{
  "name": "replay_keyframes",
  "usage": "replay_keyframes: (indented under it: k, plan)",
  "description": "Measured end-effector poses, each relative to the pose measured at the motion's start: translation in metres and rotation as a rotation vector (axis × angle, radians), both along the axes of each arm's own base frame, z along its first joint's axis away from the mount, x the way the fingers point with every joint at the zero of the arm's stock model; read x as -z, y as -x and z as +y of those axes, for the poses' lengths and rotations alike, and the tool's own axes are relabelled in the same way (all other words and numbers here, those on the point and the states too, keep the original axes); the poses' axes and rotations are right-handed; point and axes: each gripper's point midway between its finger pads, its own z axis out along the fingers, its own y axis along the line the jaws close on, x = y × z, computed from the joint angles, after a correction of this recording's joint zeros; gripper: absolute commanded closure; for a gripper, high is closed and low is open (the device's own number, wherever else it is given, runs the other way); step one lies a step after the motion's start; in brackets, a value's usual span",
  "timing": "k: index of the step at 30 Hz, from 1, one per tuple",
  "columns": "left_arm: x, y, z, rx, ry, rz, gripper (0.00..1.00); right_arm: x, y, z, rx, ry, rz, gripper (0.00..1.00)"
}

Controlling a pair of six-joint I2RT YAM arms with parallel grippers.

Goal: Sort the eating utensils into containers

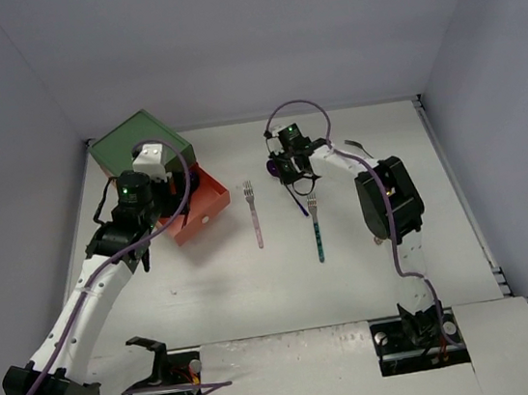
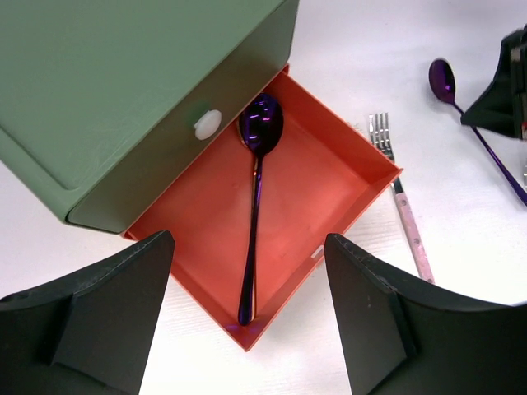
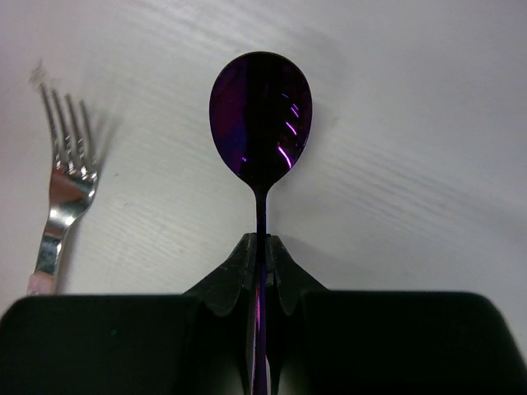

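Note:
The green-topped chest (image 1: 140, 141) stands at the back left with its orange-red drawer (image 2: 329, 189) pulled open. One purple spoon (image 2: 255, 197) lies inside that drawer. My left gripper (image 2: 247, 321) is open and empty above the drawer's near corner. My right gripper (image 3: 262, 243) is shut on the handle of a second purple spoon (image 3: 262, 111), whose bowl points out over the table. That gripper (image 1: 293, 179) is near the table's middle back. A pink-handled fork (image 1: 255, 216) and a teal-handled fork (image 1: 317, 229) lie on the table.
The green drawer with its white knob (image 2: 207, 124) is shut above the open one. The yellow drawer is hidden. The pink-handled fork (image 2: 403, 210) lies just right of the open drawer. A silver utensil tip (image 1: 358, 145) shows behind the right arm. Walls enclose the table.

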Motion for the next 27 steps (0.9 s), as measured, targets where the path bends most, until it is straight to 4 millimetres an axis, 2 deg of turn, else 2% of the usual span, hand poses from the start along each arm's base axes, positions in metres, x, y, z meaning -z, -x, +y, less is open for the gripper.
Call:
replay_keyframes:
  k: [2,5,7,10,13,18,22,27]
  plan:
    - [-0.001,0.0,-0.004,0.016,0.012,-0.004,0.29,-0.007,-0.009,-0.008,0.042,-0.02,-0.007,1.0]
    - [-0.003,0.0,-0.012,0.048,0.044,-0.006,0.29,-0.023,-0.011,-0.013,0.092,-0.055,-0.011,1.0]
    - [-0.004,0.002,-0.02,0.073,0.081,0.001,0.29,-0.043,-0.008,-0.009,0.111,-0.091,-0.027,1.0]
    - [-0.006,0.008,-0.04,0.121,0.156,0.02,0.29,-0.089,0.004,0.002,0.123,-0.17,-0.071,1.0]
    - [-0.011,0.021,-0.071,0.182,0.201,0.029,0.29,-0.137,0.023,0.012,0.125,-0.26,-0.125,1.0]
    - [-0.027,0.061,-0.143,0.351,0.285,0.036,0.29,-0.209,0.068,0.021,0.129,-0.432,-0.198,1.0]
    - [-0.03,0.072,-0.167,0.369,0.337,0.043,0.29,-0.237,0.099,0.023,0.13,-0.541,-0.223,1.0]
    - [-0.024,0.078,-0.199,0.376,0.348,0.051,0.29,-0.236,0.128,0.015,0.159,-0.603,-0.193,1.0]
